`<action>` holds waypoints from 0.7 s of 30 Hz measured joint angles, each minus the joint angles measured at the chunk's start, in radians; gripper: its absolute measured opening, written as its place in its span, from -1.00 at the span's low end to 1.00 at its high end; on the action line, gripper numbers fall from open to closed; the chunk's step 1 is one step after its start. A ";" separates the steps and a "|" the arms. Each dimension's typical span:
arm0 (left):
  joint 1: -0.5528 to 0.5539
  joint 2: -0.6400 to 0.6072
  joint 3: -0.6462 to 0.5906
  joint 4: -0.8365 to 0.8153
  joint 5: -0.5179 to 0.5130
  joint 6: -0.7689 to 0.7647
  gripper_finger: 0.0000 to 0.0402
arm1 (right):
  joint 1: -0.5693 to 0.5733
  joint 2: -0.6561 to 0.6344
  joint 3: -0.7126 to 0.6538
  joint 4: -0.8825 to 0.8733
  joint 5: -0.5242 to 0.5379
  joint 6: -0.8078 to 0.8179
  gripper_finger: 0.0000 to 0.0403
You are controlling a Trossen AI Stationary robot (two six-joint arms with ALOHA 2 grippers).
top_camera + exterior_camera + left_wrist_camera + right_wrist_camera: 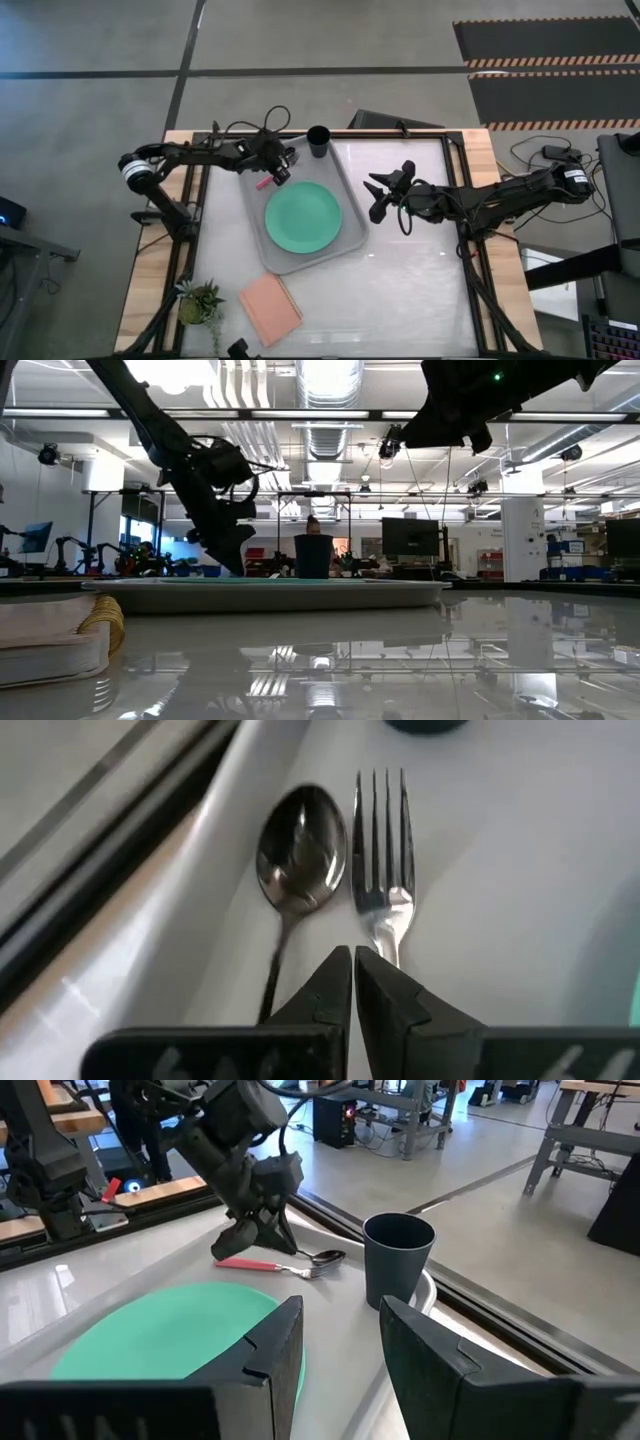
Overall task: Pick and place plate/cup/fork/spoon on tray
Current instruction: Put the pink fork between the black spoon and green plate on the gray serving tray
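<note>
The grey tray [292, 260] holds the mint-green plate [303, 216] in its middle and the black cup [318, 140] upright at its far right corner. The spoon [300, 845] and the pink-handled fork [385, 850] lie side by side on the tray floor by its far left rim; the fork's handle [264, 183] shows in the high view. My left gripper [353, 955] is shut, right over the fork's neck. My right gripper [376, 197] is open and empty, just right of the tray, facing the cup [398, 1260]. My left gripper points its shut fingertips [335, 975] down over the fork's neck [388, 942], from the handle's side. The fingers hide the spot below them, so I cannot tell whether they touch the fork. The fork lies flat on the tray.
A salmon-pink pad [270, 308] and a small potted plant [200, 300] sit at the table's near left. The table's right half is bare glass [420, 280]. The frame rails run along the table's left and right sides.
</note>
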 joint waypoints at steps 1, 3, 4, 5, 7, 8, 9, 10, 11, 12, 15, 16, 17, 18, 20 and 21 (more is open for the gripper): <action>0.000 0.009 0.000 -0.001 0.000 0.000 -1.00 | 0.000 0.000 0.000 -0.001 0.000 0.000 -0.39; 0.000 0.024 -0.001 -0.003 0.001 0.000 -1.00 | 0.000 0.000 0.000 -0.002 0.000 0.000 -0.39; 0.000 0.033 -0.001 0.002 0.001 0.000 -1.00 | 0.000 0.000 0.000 -0.003 0.000 0.000 -0.39; 0.000 0.041 -0.001 0.006 0.002 0.000 -1.00 | 0.000 0.000 0.000 -0.003 0.000 0.000 -0.39; 0.000 0.054 0.000 -0.001 0.004 0.000 -1.00 | 0.000 0.000 0.000 -0.003 0.000 0.000 -0.39; 0.000 0.060 0.004 0.000 0.004 0.002 -1.00 | 0.000 0.000 0.000 -0.003 0.000 0.000 -0.39; 0.000 0.062 0.005 0.004 0.005 0.004 -1.00 | 0.000 0.000 0.000 -0.004 0.000 0.000 -0.39; 0.000 0.063 0.005 0.004 0.005 0.009 -1.00 | 0.000 0.000 0.000 -0.004 0.000 0.000 -0.39; 0.000 0.063 0.005 0.006 0.006 0.018 -1.00 | 0.000 0.000 0.000 -0.004 0.000 0.000 -0.39; 0.000 0.063 0.004 0.007 0.012 0.028 -1.00 | 0.000 0.000 0.000 -0.005 0.000 0.000 -0.39; 0.000 0.062 0.003 0.007 0.053 0.054 -1.00 | 0.000 0.000 0.000 -0.006 0.000 0.000 -0.39; 0.000 0.062 0.004 0.007 0.064 0.057 -1.00 | 0.000 0.000 0.000 -0.007 0.000 0.000 -0.39; 0.000 0.062 0.004 0.007 0.073 0.059 -1.00 | 0.000 0.000 0.000 -0.006 0.000 0.000 -0.39; 0.000 0.061 0.005 0.008 0.079 0.059 -1.00 | 0.000 0.000 0.000 -0.007 0.000 0.000 -0.39; 0.000 0.061 0.005 0.011 0.083 0.059 -1.00 | 0.000 0.000 0.000 -0.007 0.000 0.000 -0.39; 0.000 0.061 0.004 0.014 0.086 0.060 -1.00 | 0.000 0.000 0.000 -0.007 0.000 0.000 -0.39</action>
